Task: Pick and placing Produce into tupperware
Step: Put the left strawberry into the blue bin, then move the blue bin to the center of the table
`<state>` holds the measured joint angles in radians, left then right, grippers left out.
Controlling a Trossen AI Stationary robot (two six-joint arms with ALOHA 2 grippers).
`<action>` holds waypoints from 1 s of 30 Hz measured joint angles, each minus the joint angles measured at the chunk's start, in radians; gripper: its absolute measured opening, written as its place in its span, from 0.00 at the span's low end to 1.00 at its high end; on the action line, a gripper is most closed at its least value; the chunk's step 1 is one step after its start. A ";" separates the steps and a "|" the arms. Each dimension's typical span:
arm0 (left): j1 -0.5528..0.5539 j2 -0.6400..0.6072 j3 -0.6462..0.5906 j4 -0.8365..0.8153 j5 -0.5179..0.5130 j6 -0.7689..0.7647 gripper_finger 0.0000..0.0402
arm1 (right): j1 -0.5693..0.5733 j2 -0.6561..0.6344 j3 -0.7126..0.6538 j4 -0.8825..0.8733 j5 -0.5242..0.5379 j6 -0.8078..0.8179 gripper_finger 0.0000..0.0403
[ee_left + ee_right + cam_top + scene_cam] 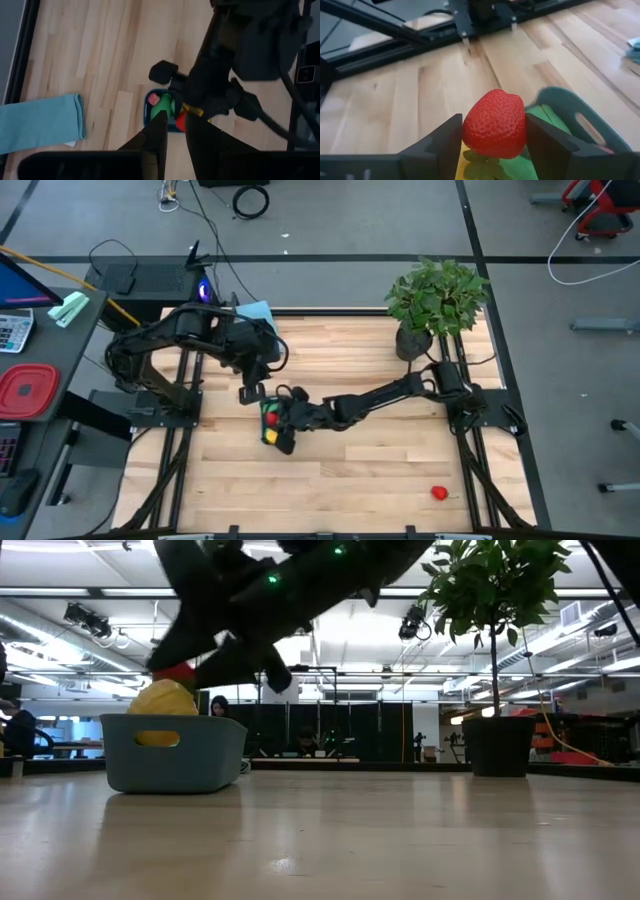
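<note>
Wooden planks made the tabletop (pixel 380 455) I worked over, with a potted plant (pixel 437 298) at 1 o'clock. My right tool (pixel 494 137) was clamped on a red strawberry (pixel 495 123), right above the teal tupperware (pixel 172 754) near the middle. Inside it I saw a yellow piece (pixel 162 700) and green pieces (pixel 164 106). My left tool (pixel 250 391) hung just at 11 o'clock of the tupperware, its fingers (pixel 156 135) a little apart, with nothing between them. One more red piece (pixel 438 493) lay at 5 o'clock, well apart.
</note>
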<state>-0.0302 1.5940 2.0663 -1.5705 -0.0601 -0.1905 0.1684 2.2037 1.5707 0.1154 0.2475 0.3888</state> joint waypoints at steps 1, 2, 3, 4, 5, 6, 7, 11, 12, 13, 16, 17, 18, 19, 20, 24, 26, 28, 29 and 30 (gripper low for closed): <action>0.000 0.000 0.000 0.000 0.000 -0.002 0.18 | 0.000 0.013 0.017 -0.008 0.010 -0.001 0.50; -0.001 0.000 0.000 -0.001 0.000 -0.005 0.18 | 0.000 0.022 0.024 -0.033 0.024 -0.005 0.50; -0.002 0.000 0.000 -0.001 0.000 -0.005 0.18 | 0.001 0.034 0.029 -0.058 0.044 -0.009 0.50; -0.002 0.000 0.000 0.000 0.000 -0.005 0.17 | 0.001 0.047 0.033 -0.058 0.060 -0.009 0.50; -0.002 0.000 0.000 -0.001 0.000 -0.006 0.17 | 0.000 0.054 0.036 -0.057 0.061 -0.013 0.50; -0.002 0.001 0.000 -0.001 0.000 -0.007 0.17 | 0.000 0.056 0.036 -0.062 0.063 -0.014 0.50; -0.002 0.001 0.000 0.000 0.000 -0.006 0.16 | -0.001 0.056 0.035 -0.062 0.067 -0.014 0.50; -0.002 0.001 0.000 0.000 0.000 -0.007 0.16 | -0.005 0.053 0.036 -0.114 0.070 0.008 0.52; -0.002 0.001 0.000 -0.001 0.001 -0.007 0.16 | -0.006 0.052 0.036 -0.126 0.070 0.008 0.53; -0.002 0.001 0.000 -0.001 0.000 -0.007 0.16 | -0.008 0.048 0.036 -0.132 0.069 0.008 0.54; -0.002 0.001 0.000 -0.001 0.001 -0.007 0.17 | -0.015 0.036 0.035 -0.126 0.069 0.011 0.58; -0.002 0.001 0.000 0.000 0.000 -0.007 0.17 | -0.016 0.033 0.035 -0.130 0.067 0.011 0.60; -0.002 0.001 0.000 -0.001 0.001 -0.007 0.17 | -0.017 0.032 0.035 -0.131 0.066 0.012 0.62; -0.002 0.001 0.000 -0.001 0.001 -0.007 0.16 | -0.017 0.032 0.035 -0.130 0.062 0.015 0.64; -0.002 0.001 0.000 -0.001 0.000 -0.007 0.16 | -0.017 0.032 0.035 -0.131 0.060 0.023 0.65; -0.002 0.001 0.000 -0.001 0.000 -0.006 0.15 | -0.014 0.032 0.035 -0.131 0.051 0.040 0.71; -0.002 0.001 0.000 -0.001 0.000 -0.006 0.15 | -0.014 0.032 0.035 -0.136 0.051 0.054 0.72; -0.002 0.001 0.000 -0.001 0.000 -0.005 0.15 | -0.012 0.029 0.035 -0.149 0.051 0.056 0.72; -0.002 0.001 0.000 -0.001 0.000 -0.005 0.16 | -0.011 0.024 0.035 -0.169 0.051 0.057 0.71; -0.002 0.001 0.000 -0.001 0.000 -0.004 0.16 | -0.008 0.018 0.035 -0.187 0.052 0.057 0.71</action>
<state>-0.0319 1.5948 2.0663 -1.5711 -0.0597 -0.1944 0.1609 2.2220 1.6056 -0.0720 0.2991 0.4454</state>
